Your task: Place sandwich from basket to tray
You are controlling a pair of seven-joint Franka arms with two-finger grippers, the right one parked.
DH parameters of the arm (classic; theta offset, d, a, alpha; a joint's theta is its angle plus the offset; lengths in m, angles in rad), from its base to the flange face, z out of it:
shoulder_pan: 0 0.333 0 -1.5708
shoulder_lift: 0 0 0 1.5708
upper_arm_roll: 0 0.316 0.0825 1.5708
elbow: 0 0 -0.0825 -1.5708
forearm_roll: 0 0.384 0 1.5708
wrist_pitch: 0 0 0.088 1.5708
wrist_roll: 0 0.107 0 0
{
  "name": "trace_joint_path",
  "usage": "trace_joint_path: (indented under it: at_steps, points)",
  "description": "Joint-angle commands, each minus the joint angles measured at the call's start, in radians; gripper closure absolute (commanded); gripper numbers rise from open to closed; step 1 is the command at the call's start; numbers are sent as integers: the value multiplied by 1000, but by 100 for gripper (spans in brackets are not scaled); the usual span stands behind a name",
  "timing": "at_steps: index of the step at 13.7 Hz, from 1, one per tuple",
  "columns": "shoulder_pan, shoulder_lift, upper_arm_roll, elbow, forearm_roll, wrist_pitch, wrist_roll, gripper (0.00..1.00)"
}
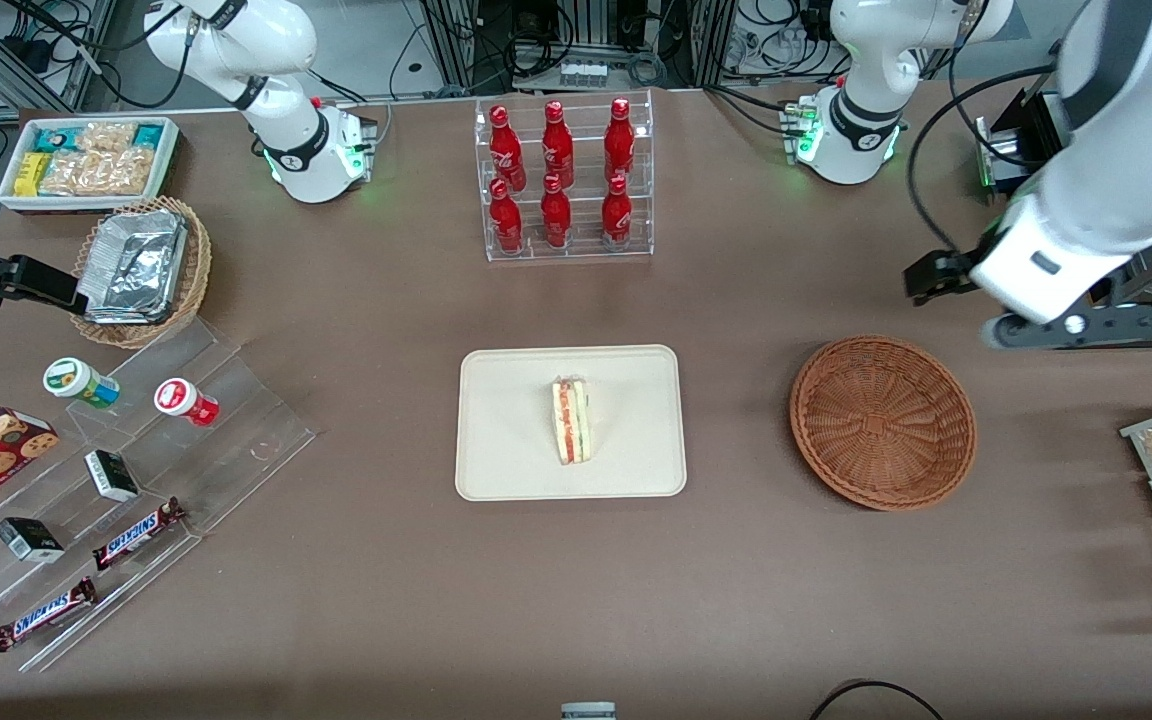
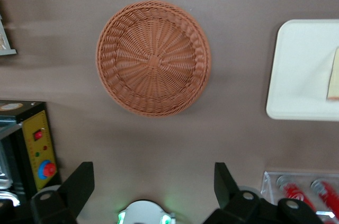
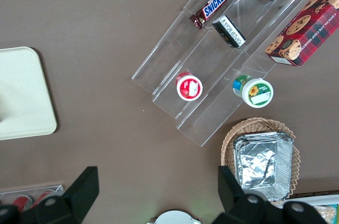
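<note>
Sandwich [image 1: 573, 421] lies on the tray [image 1: 506, 440], apart from the empty basket [image 1: 882, 421]. It looks light, soft and slippery in its wrap, best pinched across the bread faces. Gripper [image 2: 153, 189] hangs spread wide, empty, above the basket's edge.

Brown table [image 1: 386, 600]; cables and metal racks [image 1: 576, 40] past it, seemingly floor.

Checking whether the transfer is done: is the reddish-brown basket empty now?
Empty: the basket shows only bare weave. The sandwich lies on the tray. The open gripper is high above the table.
</note>
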Motion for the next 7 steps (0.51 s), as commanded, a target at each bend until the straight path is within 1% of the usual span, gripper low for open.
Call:
trace_joint_path:
  at_steps: [1,3,5,7]
  points:
    - [-17,-56,92,-38,-36,-23,132,0]
    - [-17,-91,141,-76,-36,-22,215,0]
    - [-43,-105,211,-93,-36,-22,228,0]
    - [-54,-105,233,-84,-36,-19,233,0]
